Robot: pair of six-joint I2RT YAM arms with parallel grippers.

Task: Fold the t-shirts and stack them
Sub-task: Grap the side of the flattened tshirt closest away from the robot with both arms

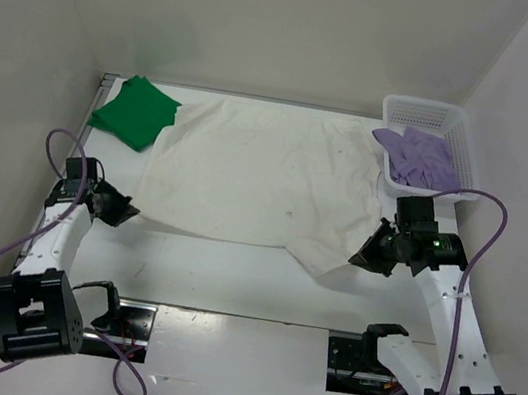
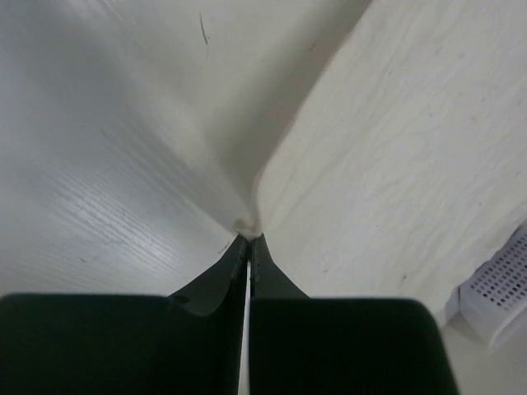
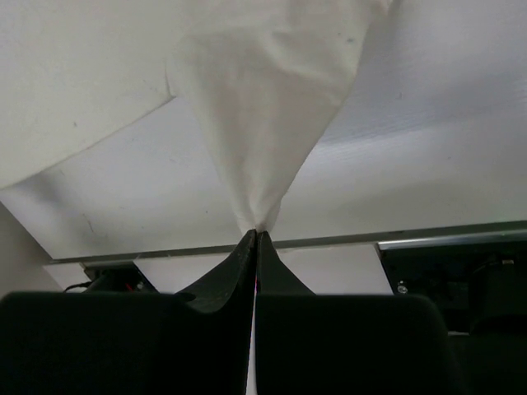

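Top camera looking down, wrist cameras close-up (all share white t-shirt [image 1: 257, 176])

The left arm [image 1: 57, 236] slants forward from its base. The left gripper [image 1: 128, 209] is held low, its fingers [image 2: 230, 267] pinched together on an edge of the white t-shirt [image 1: 257, 176]. The right arm [image 1: 453, 310] bends inward, and the right gripper [image 1: 359, 259] is likewise clamped on the same shirt's near corner.

Bright, even light; soft shadows.
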